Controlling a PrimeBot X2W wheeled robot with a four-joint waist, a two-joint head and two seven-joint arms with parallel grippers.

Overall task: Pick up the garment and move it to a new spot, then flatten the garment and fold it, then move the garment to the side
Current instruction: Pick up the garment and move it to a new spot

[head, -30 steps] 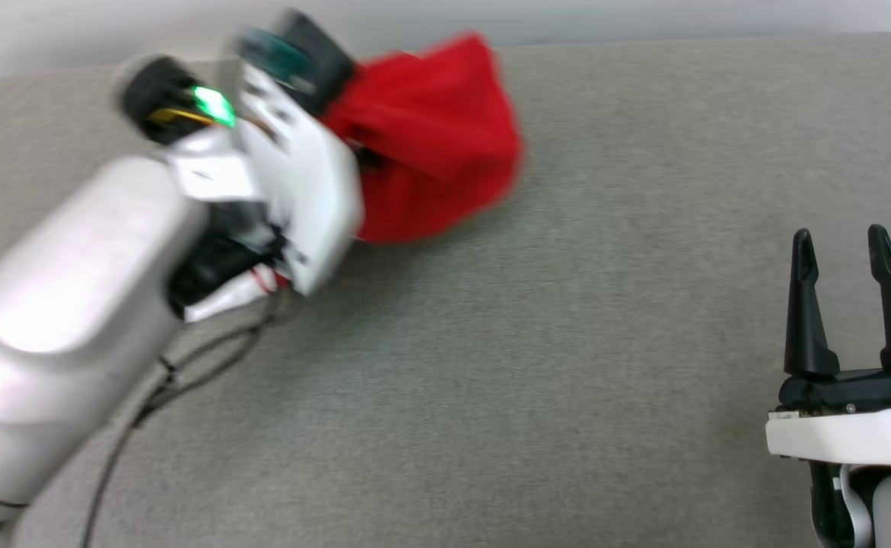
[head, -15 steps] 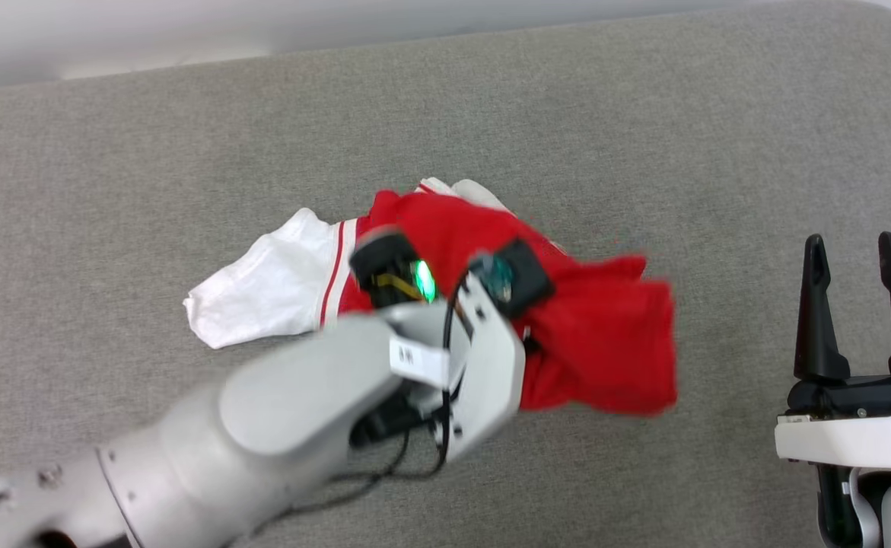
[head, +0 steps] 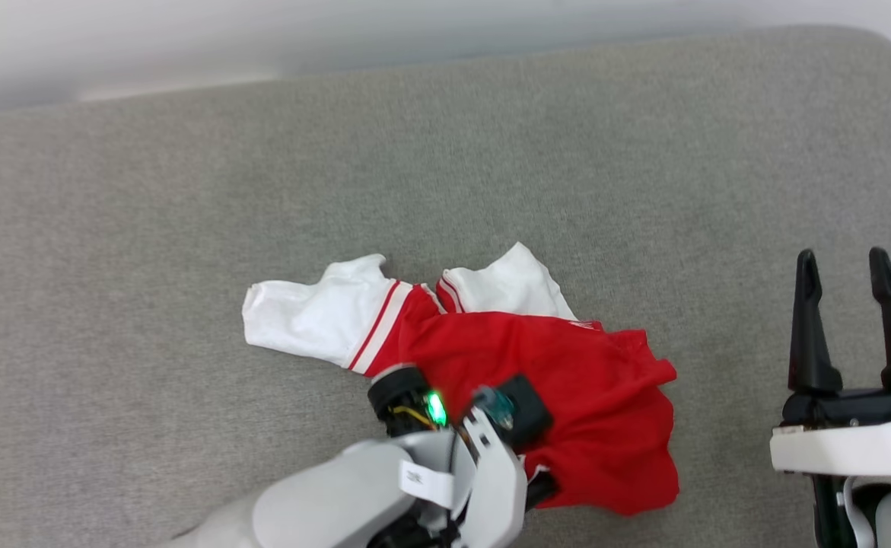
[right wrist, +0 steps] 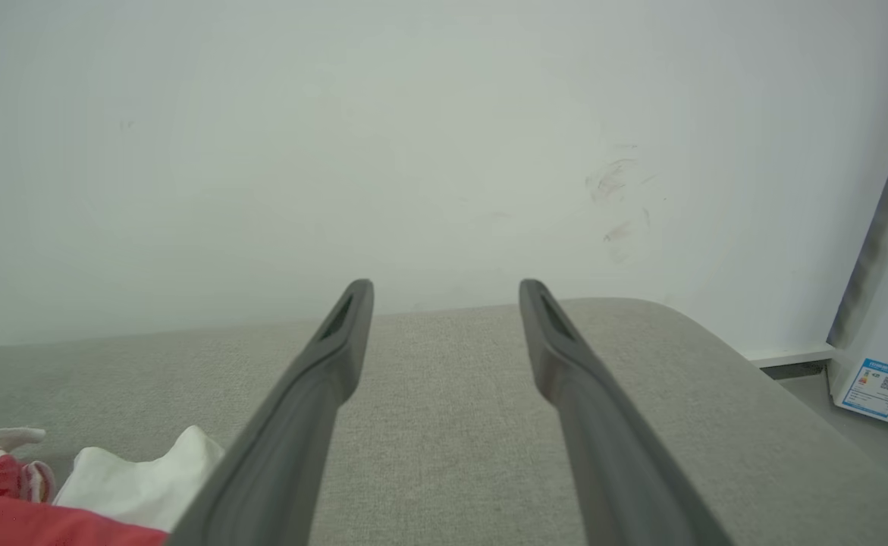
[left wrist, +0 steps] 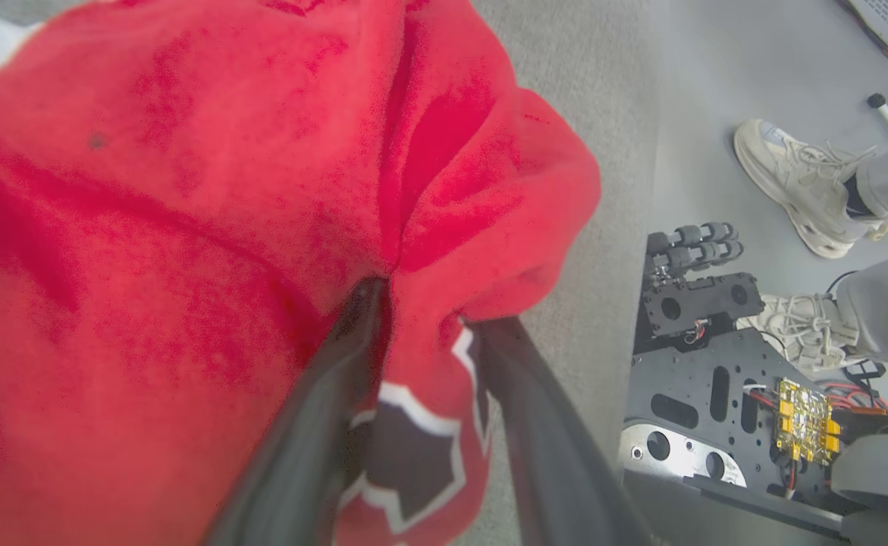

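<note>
The left gripper (left wrist: 428,311) stands parted around the crumpled garment (head: 567,365), seemingly dropping it for flattening; the right gripper (head: 841,259) idles spread.

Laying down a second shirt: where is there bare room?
Free: the grey surface between the garment and the far wall, and left of its white sleeve. Crowded: the near middle, where the left gripper is in the red cloth.

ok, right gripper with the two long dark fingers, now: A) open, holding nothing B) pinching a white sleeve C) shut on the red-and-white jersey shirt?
A: the right gripper has its fingers apart over the grey fabric surface, nothing between them; the red-and-white jersey shirt lies crumpled to its left.
</note>
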